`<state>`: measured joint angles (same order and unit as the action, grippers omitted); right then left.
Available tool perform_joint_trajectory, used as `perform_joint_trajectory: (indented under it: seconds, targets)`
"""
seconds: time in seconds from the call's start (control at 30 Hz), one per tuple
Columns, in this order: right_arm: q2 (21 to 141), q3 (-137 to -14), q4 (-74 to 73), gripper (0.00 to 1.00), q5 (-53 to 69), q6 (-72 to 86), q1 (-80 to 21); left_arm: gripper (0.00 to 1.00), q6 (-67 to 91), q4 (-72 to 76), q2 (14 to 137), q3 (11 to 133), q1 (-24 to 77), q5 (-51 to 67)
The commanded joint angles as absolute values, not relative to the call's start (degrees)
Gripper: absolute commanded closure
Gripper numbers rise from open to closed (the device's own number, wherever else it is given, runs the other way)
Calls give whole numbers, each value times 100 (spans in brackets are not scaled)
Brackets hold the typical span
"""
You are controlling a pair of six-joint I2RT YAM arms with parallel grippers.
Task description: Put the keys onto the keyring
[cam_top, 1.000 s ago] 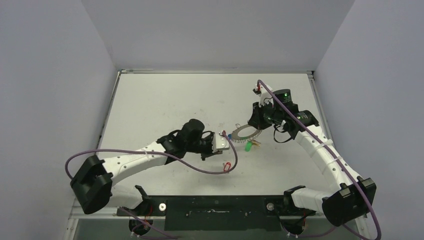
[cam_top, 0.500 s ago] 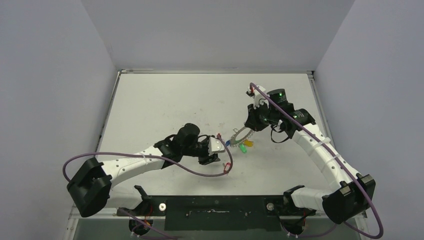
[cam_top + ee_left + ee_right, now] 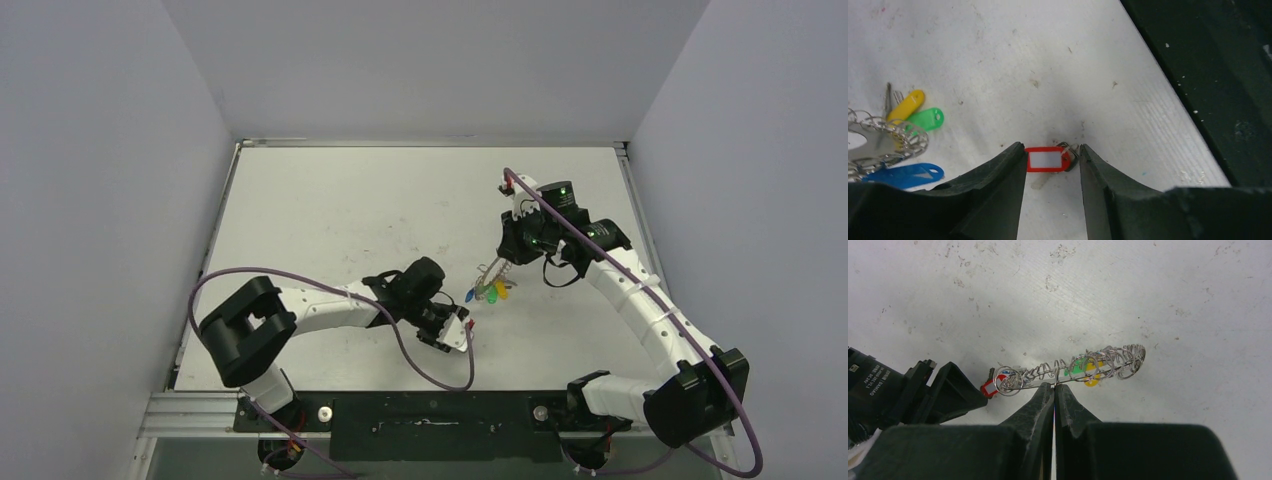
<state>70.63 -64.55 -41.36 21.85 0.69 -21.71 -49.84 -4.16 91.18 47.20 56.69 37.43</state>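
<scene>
- The right gripper [image 3: 1054, 387] is clamping its jaws tight on the rim of the keyring [image 3: 1073, 370], holding it on edge, right of the table's centre.
- The left gripper [image 3: 1051, 150] is holding its jaws apart, flanking the red-tagged key [image 3: 1045, 160] without gripping it.
- The red-tagged key is lying flat on the table [image 3: 998, 60], nearer than the keyring and apart from it.
- The blue tag [image 3: 903, 175], green tag [image 3: 925, 120] and yellow tag [image 3: 907, 106] are clustering at the keyring's looped edge.

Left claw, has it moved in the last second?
Yes. The left claw has shifted toward the white table's near edge and brackets the red-tagged silver key lying there.
</scene>
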Motion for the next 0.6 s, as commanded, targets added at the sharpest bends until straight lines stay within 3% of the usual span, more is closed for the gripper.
perform_joint_trajectory:
  seconds: [0.0,0.27,0.57]
  targets:
    - [6850,-6461,-3959,100,2102,136,-2124,59,-6414,-1564,9563,5502,5661,4186]
    - [6883,-6497,-3979,100,2092,103,-2097,66,-7482,-3016,10187,6238,5660,4399]
    - [6899,-6505,-3973,100,2101,79,-2083,72,-7637,-3052,10416,6384,5669,4282]
